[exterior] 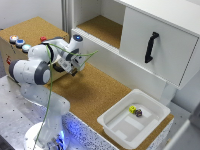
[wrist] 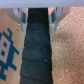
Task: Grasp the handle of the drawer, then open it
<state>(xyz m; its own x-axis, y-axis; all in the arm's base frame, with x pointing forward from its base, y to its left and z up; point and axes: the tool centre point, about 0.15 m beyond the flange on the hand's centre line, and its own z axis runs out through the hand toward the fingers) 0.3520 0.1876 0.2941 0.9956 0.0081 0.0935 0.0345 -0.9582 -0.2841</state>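
A brown cork-topped counter point(exterior: 95, 90) runs beneath white cabinetry point(exterior: 95, 10) — a perforated metal base plate point(exterior: 12, 115) lies alongside

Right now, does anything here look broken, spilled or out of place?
Nothing looks damaged or spilled. The white drawer with its black handle sits flush with the cabinet front. Two small dice sit inside the white bin, and the hand hangs far from the handle.

— What carries everything?
— A cork-topped table point(exterior: 95, 95).
— What's on it?
— A white tray point(exterior: 116, 131), well away from the jaws towards the exterior view's right, and a cardboard box point(exterior: 15, 52) on their other side.
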